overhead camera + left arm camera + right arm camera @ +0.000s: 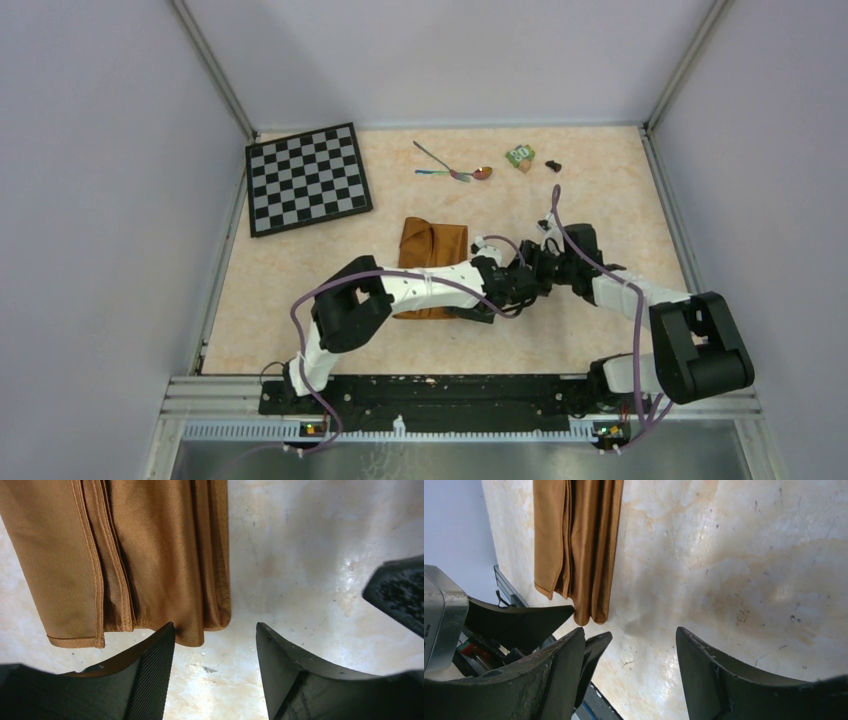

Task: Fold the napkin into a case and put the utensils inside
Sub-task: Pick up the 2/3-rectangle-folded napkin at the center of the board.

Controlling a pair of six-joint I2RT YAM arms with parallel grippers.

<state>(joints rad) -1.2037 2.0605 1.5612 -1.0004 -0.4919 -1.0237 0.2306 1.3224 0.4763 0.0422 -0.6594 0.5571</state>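
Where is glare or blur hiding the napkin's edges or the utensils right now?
Left wrist: the napkin is sharp, with weave and hems clear; bright glare falls only on the table to its right. Right wrist: the napkin's folds are shadowed but readable, with a soft sheen on the table beside it. Top external: the light is even with no glare, but the utensils are too small for detail.

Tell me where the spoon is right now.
In the top external view, the spoon lies toward the far edge of the table, right of the chessboard. It is beside the other utensil, just left of the green block.
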